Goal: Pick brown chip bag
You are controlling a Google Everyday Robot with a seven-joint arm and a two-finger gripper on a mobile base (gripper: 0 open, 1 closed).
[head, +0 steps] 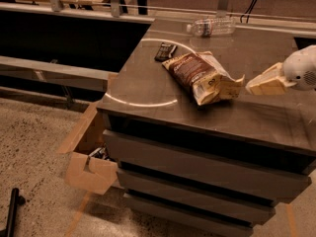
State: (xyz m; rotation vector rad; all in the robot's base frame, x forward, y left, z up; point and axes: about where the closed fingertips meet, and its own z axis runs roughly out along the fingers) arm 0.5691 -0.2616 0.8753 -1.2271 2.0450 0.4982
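Observation:
The brown chip bag [200,74] lies on the dark cabinet top [148,90], crinkled, with its dark brown front up and a cream-yellow end pointing right. My gripper [253,85] comes in from the right edge of the view, low over the top, with its pale fingers [266,80] pointing left at the bag's right end. The tips are just beside that end and hold nothing. The gripper is nearly closed.
A clear plastic bottle [212,26] lies at the back of the top. A small black remote [165,51] lies left of the bag. The cabinet has drawer fronts [197,169] below. An open cardboard box [91,157] stands on the floor at the left, with railings behind.

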